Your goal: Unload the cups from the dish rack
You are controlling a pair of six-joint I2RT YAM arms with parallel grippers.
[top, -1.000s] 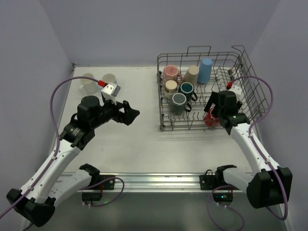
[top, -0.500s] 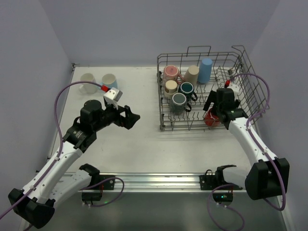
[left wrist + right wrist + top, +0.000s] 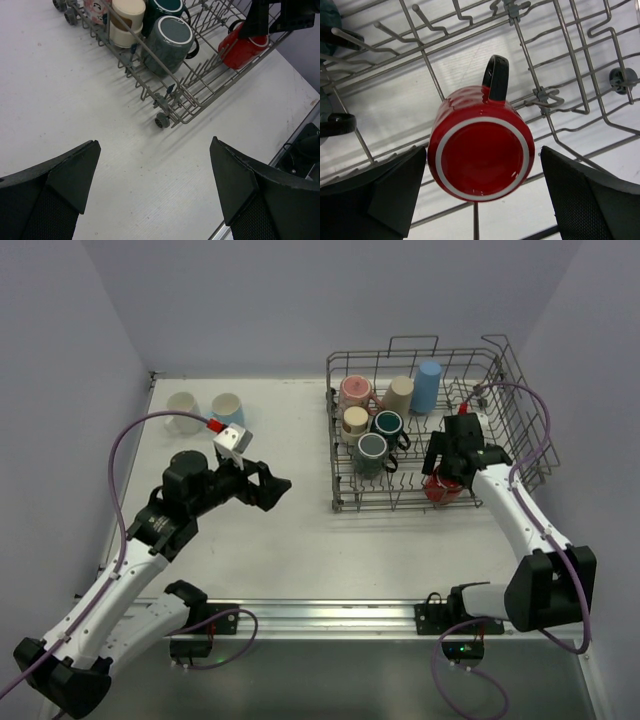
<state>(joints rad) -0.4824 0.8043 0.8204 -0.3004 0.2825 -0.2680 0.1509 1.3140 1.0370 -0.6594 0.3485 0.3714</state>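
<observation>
The grey wire dish rack (image 3: 520, 410) stands at the back right. In it are a speckled pink mug (image 3: 355, 392), two beige cups (image 3: 399, 393), a tall blue tumbler (image 3: 428, 386), two dark teal mugs (image 3: 373, 450) and a red mug (image 3: 441, 489). A white cup (image 3: 183, 411) and a light blue cup (image 3: 228, 408) stand on the table at the back left. My right gripper (image 3: 442, 472) is open just above the red mug (image 3: 481, 148), a finger on each side, not touching. My left gripper (image 3: 274, 484) is open and empty over the table, left of the rack (image 3: 165, 90).
The rack's raised wire handles (image 3: 413, 341) and upright tines (image 3: 420, 55) stand round the right gripper. A metal rail (image 3: 330, 615) runs along the near table edge. Walls close in at the left and the back.
My left gripper has barely moved. My right gripper has moved slightly farther into the rack, over the red mug.
</observation>
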